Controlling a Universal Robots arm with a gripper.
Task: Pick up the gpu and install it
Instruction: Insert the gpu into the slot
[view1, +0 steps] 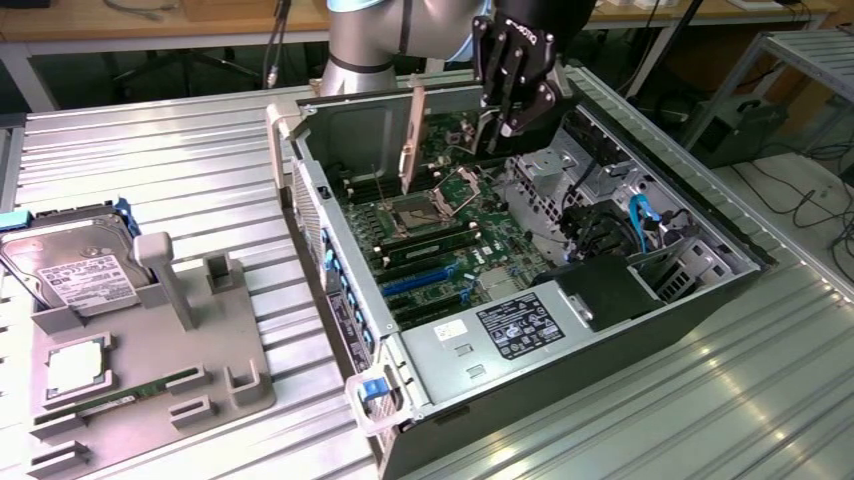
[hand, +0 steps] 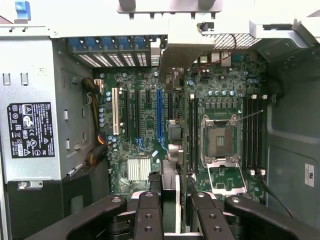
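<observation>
Over at the exterior view's left, the hard drive (view1: 74, 262) and memory stick (view1: 130, 392) sat in the grey fixture (view1: 227, 340), well apart from the action. In the middle lay the open computer case (view1: 601, 390), its motherboard (view1: 441, 235) exposed. Above it hung the gpu (view1: 441, 130), on edge and not seated in the blue slot (hand: 160, 112), with the gripper (view1: 507, 135) clamped on both of the card's faces.

Can't see fan face of gpu (hand: 170, 202), edge-on between gripper fingers (hand: 148, 215), those cropped by the frame. Cropped at exterior view's upper edge: arm (view1: 360, 40). Clipped at its left edge: hard drive (view1: 64, 265). Can't read label (hand: 30, 129) print.
</observation>
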